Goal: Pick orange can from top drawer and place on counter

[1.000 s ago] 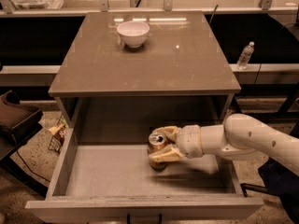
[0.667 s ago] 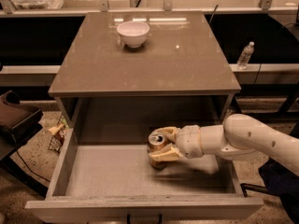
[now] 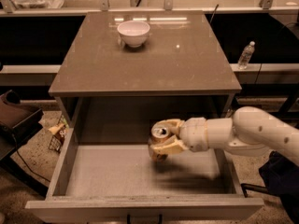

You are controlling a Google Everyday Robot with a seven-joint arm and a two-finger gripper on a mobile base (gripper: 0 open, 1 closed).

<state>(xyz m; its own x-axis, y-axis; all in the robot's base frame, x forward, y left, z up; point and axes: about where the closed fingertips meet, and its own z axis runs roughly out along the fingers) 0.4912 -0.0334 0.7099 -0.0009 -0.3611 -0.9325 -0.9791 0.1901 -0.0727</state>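
One relation decides the next move: the orange can sits lower than the counter and just in front of its front edge. So the way out is up first, then back, not straight back.

The gripper is clamped on the can, one finger on its far side and one on its near side. The arm comes in level from the right edge of the bench. The can's long axis is upright with the silver top facing up; there may be a slight lean, can't call it.

The can is inside the top drawer, right of centre and nearer the cabinet opening than the drawer's front edge. There's a soft shadow on the drawer floor below and to the right of it. I read that as the can being off the floor, but can't confirm contact either way.

My read: grasp done, lift in hand, placing not yet begun. Watch the counter's front edge, it's above and just behind the can, and the forearm passes over the drawer's right wall. Raise until the can's base is above that edge, then carry it toward the far edge.

The white bowl sits near the far edge, left of centre. The counter's front-right corner looks like your nearest landing spot, well apart from the bowl
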